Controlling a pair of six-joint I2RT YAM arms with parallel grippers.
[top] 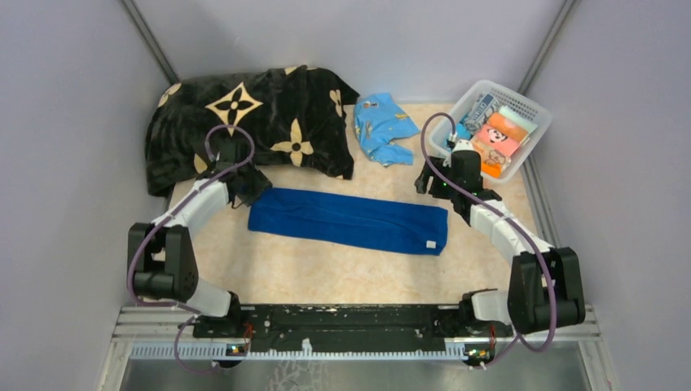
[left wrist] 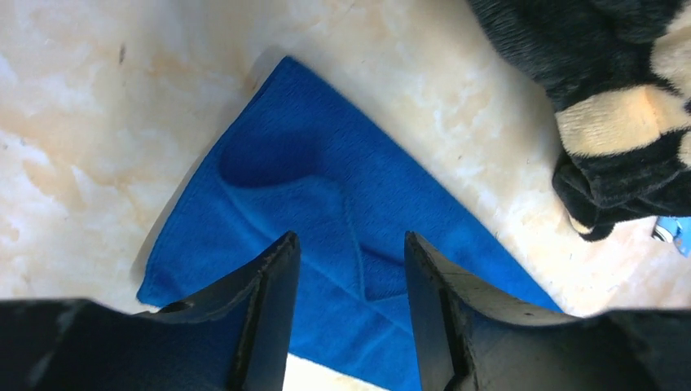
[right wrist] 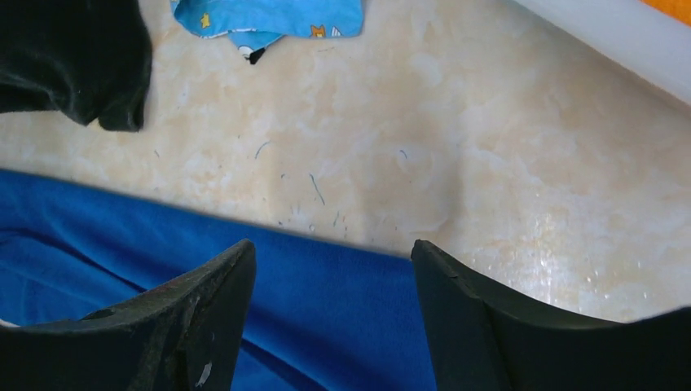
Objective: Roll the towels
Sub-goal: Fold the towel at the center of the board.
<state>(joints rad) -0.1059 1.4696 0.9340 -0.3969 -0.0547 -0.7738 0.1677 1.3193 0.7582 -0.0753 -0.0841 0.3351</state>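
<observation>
white basket (top: 521, 100) holds folded cloths (top: 499, 138); left tool (left wrist: 350, 244) and right tool (right wrist: 332, 248) gape above blue towel (top: 350, 220).

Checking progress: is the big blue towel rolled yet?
Not rolled: the blue towel lies flat as a long strip, no coil at either end.

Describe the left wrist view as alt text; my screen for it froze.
The left hand, fingers apart, is poised over a corner end of the royal-blue towel, which lies slightly wrinkled on the beige marbled table. A black blanket with cream motifs fills the upper right corner.
</observation>
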